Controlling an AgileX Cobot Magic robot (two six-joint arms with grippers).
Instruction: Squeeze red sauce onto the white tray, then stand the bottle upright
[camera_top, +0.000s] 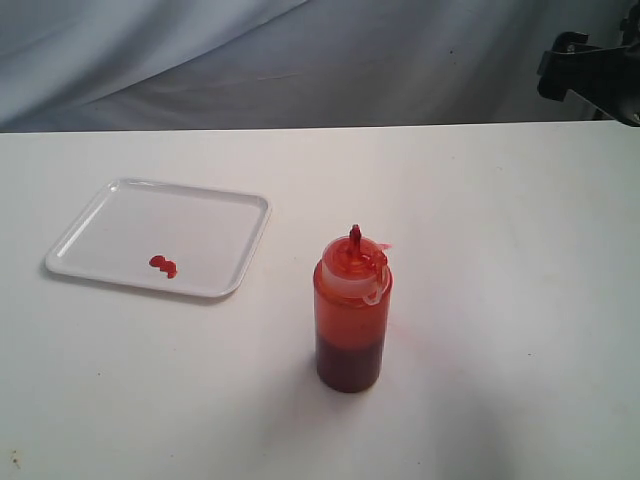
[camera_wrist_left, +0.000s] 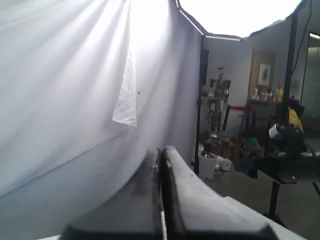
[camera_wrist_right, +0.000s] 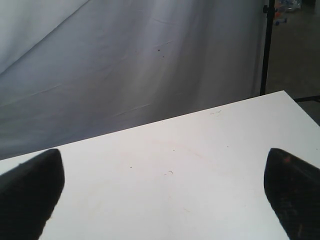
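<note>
The bottle stands upright on the white table, near the middle, its red nozzle up and the tethered cap hanging at its side. Left of it lies the white tray with a small blob of red sauce near its front rim. My right gripper is open over bare table, far from the bottle; its arm shows at the top right of the exterior view. My left gripper is shut on nothing and points at the backdrop, outside the exterior view.
A grey cloth backdrop hangs behind the table's far edge. The left wrist view looks past the curtain into a room with stands and clutter. A black stand pole rises beside the table's far corner.
</note>
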